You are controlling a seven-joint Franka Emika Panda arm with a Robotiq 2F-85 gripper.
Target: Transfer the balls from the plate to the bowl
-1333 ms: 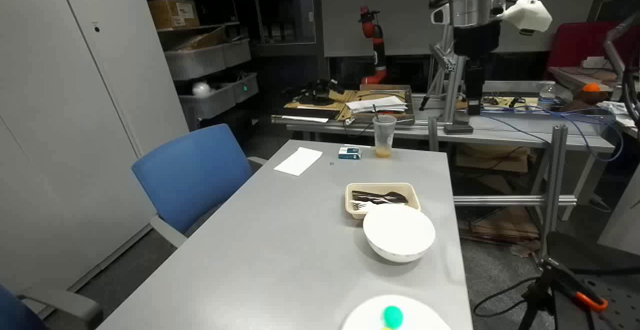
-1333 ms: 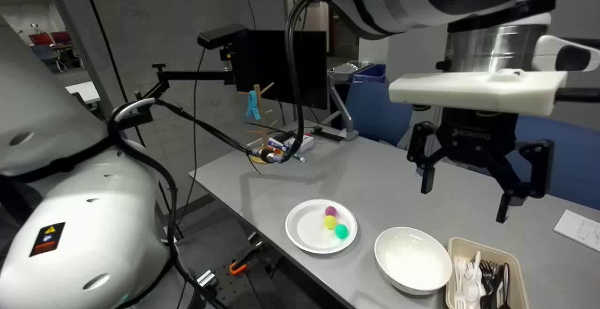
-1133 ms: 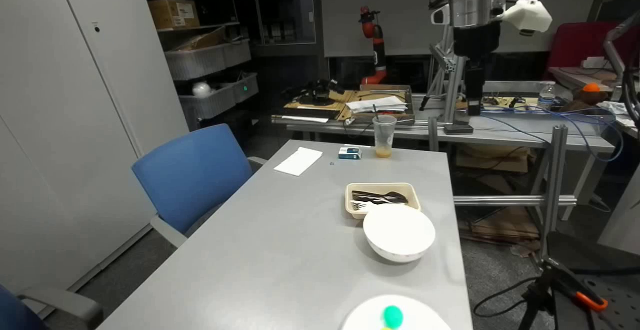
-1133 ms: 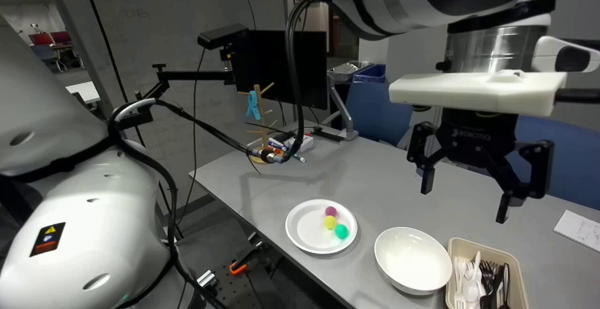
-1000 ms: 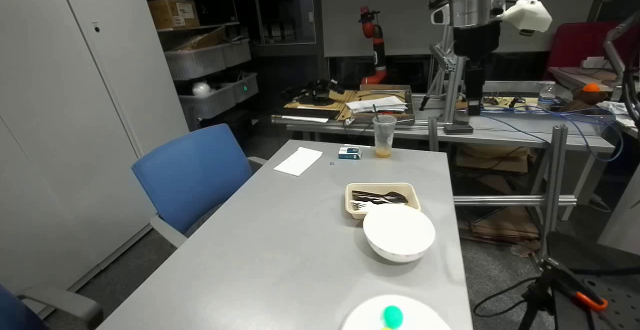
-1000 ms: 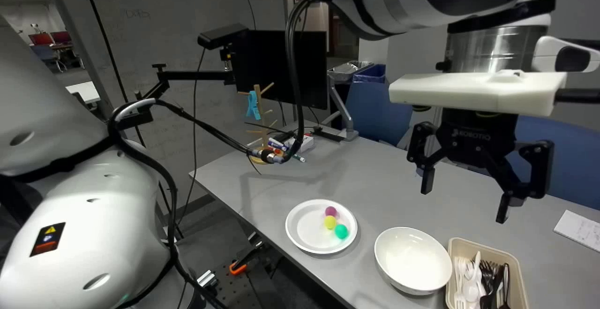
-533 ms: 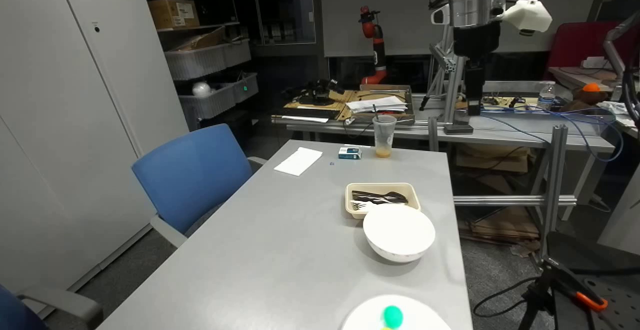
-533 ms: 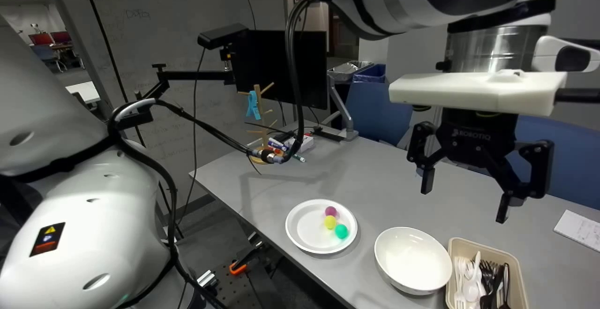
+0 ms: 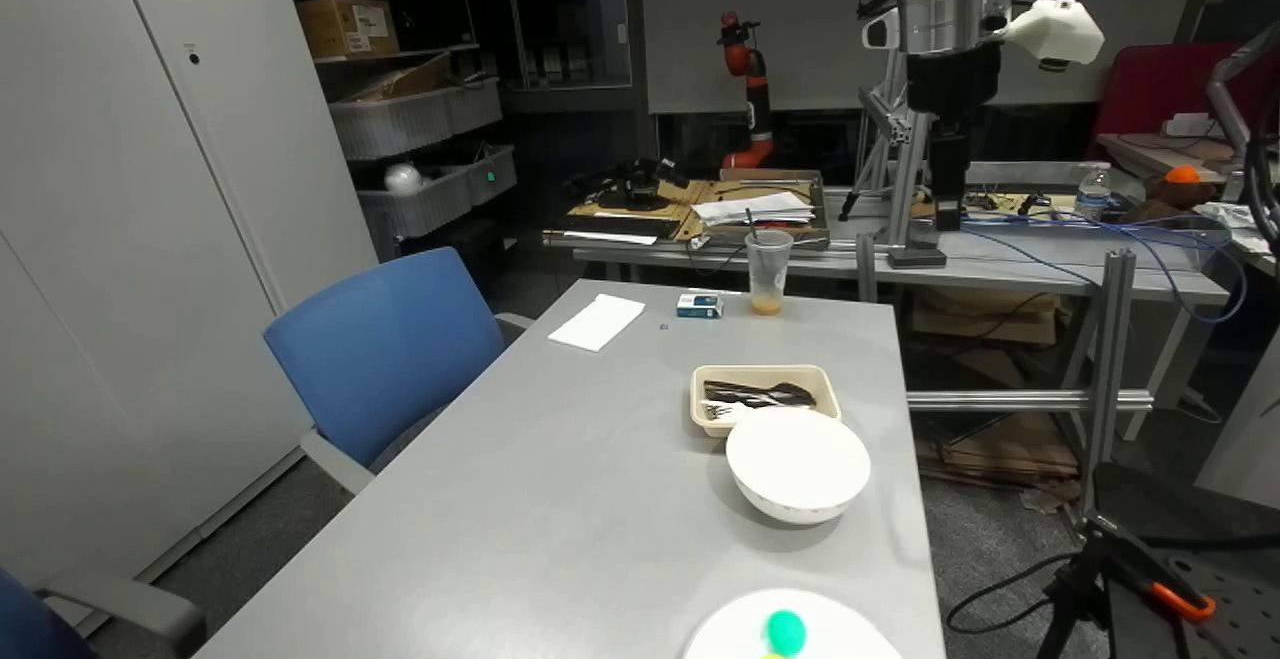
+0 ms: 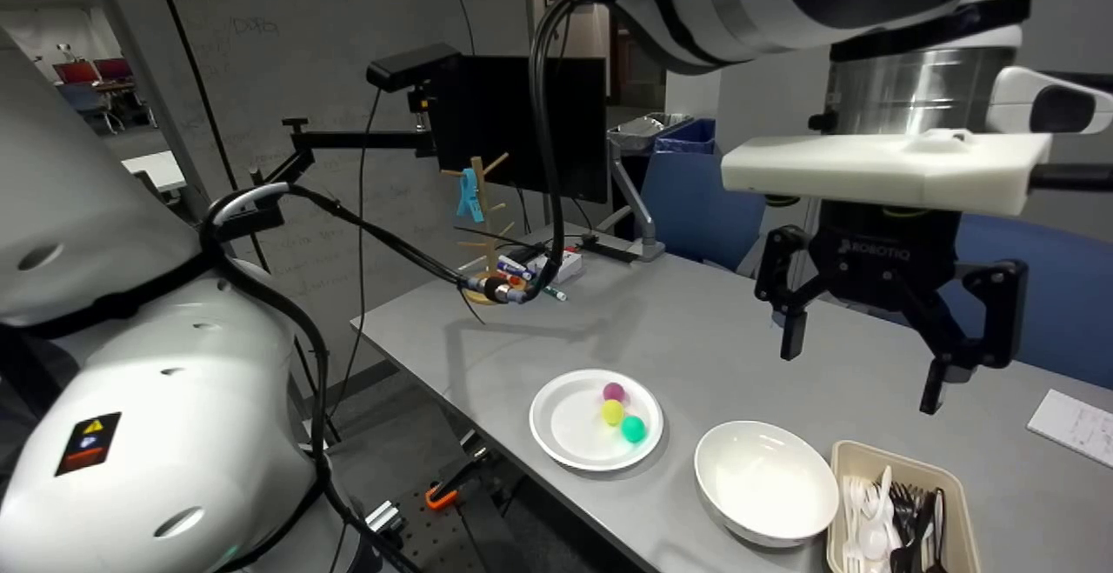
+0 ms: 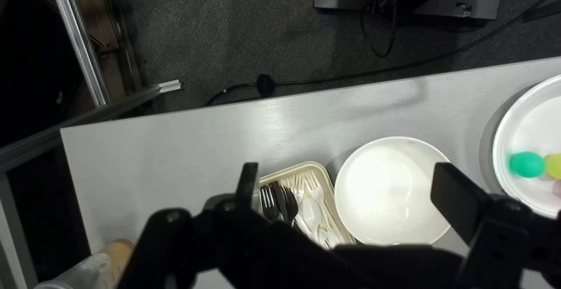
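Observation:
A green ball (image 10: 633,429), a yellow ball (image 10: 612,413) and a pink ball (image 10: 614,392) lie close together on the flat white plate (image 10: 563,429). The plate is cut off at the frame edge in the wrist view (image 11: 537,124) and in an exterior view (image 9: 735,629). The deeper white bowl (image 10: 765,486) stands beside the plate and is empty inside; it also shows in the wrist view (image 11: 390,192). My gripper (image 10: 862,377) is open with nothing between its fingers. It is high above the table, over the bowl and tray in the wrist view (image 11: 346,188).
A beige tray (image 10: 904,462) of plastic cutlery stands close against the bowl. A clear cup (image 9: 768,274), a small box (image 9: 699,306) and white paper (image 9: 597,323) are at one table end. A wooden stand (image 10: 481,225) and a monitor (image 10: 530,129) stand at another end.

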